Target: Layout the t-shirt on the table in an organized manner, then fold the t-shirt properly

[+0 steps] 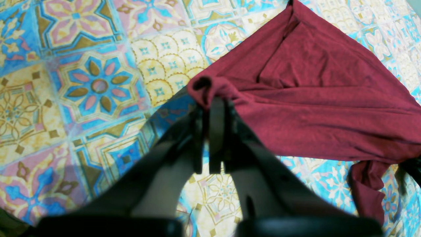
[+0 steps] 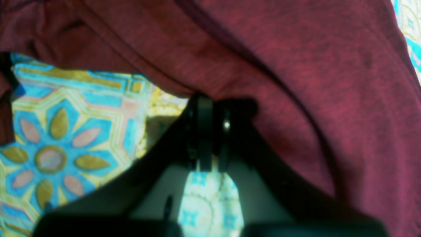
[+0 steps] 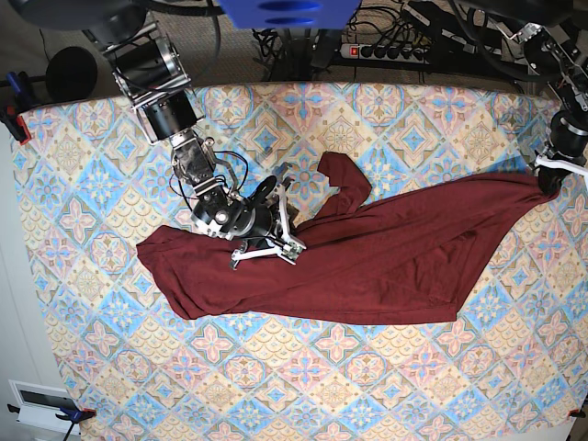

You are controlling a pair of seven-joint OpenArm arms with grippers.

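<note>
**Maroon t-shirt stretched across the table**

Maroon knit, plain and unprinted: your t-shirt (image 3: 367,262) lies crumpled diagonally across the patterned table (image 3: 83,367), one sleeve flopped upward. Your left gripper (image 1: 213,102) is clamped on a bunched corner; your right gripper (image 2: 210,105) is pinched together on a fold mid-shirt.
</note>
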